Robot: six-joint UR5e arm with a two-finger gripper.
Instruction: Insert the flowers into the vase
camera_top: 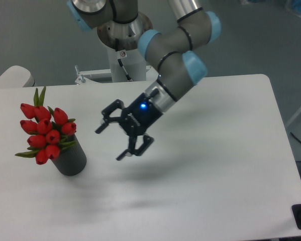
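**Q:** What is shown at the left of the frame?

**A:** A dark vase (70, 160) is seen standing upright on the white table (205, 165). The flowers (45, 133), red tulips with green leaves, are set in its top and are tilted toward the left edge of the frame.

**Q:** Where is the claw (110, 143) found?

**A:** It is seen near the middle of the frame, to the right of the vase and apart from it, raised above the table. Its two black fingers (135, 148) are spread wide and nothing is gripped between them. A blue light is lit on its body.

**Q:** And the arm?

**A:** The arm (175, 75), grey with pale blue joints, is seen reaching down from the upper middle of the frame.
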